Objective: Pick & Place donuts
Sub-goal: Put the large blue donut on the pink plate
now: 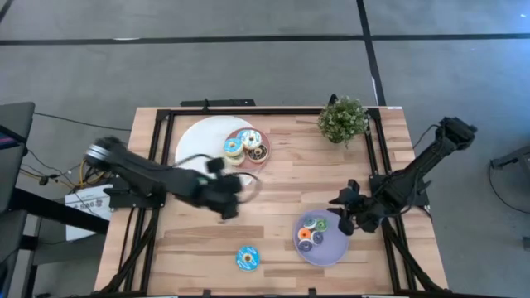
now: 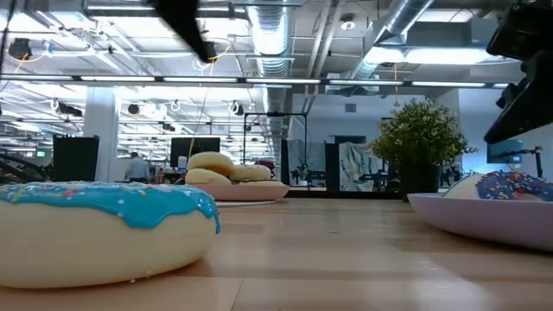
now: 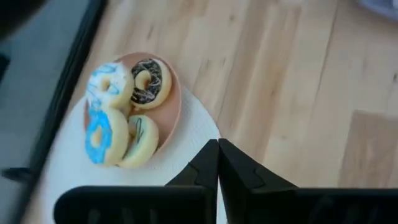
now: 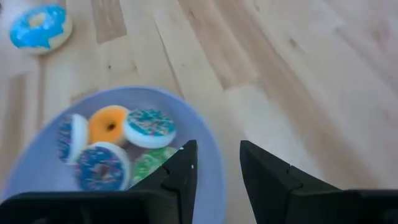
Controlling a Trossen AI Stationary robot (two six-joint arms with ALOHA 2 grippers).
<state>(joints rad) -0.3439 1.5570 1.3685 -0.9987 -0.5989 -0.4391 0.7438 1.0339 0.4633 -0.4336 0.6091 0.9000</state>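
- Blue-iced donut [image 1: 247, 258] lies alone on the pale wood table [image 1: 281, 178] at the near edge, about 6 o'clock from the centre. It looks like a small, smooth, rigid toy ring, probably light and a bit slippery. I would pinch it across the ring, one finger in the hole.
- My right gripper [image 4: 215, 163] hangs with its fingers apart and empty over the rim of the lavender plate [image 1: 333, 248], at 4 o'clock. That shallow round plate holds several small donuts: orange, teal, blue and green.
- My left gripper [image 3: 218, 163] hovers near the centre, towards 9 o'clock, with its dark fingers pressed together and holding nothing.
- Pink plate [image 1: 258, 159] sits at 11 o'clock, resting on a larger white plate [image 1: 203, 139]. It holds blue, cream and brown donuts, glossy-iced.
- Leafy potted plant [image 1: 343, 118] stands farthest off, at 1 o'clock.
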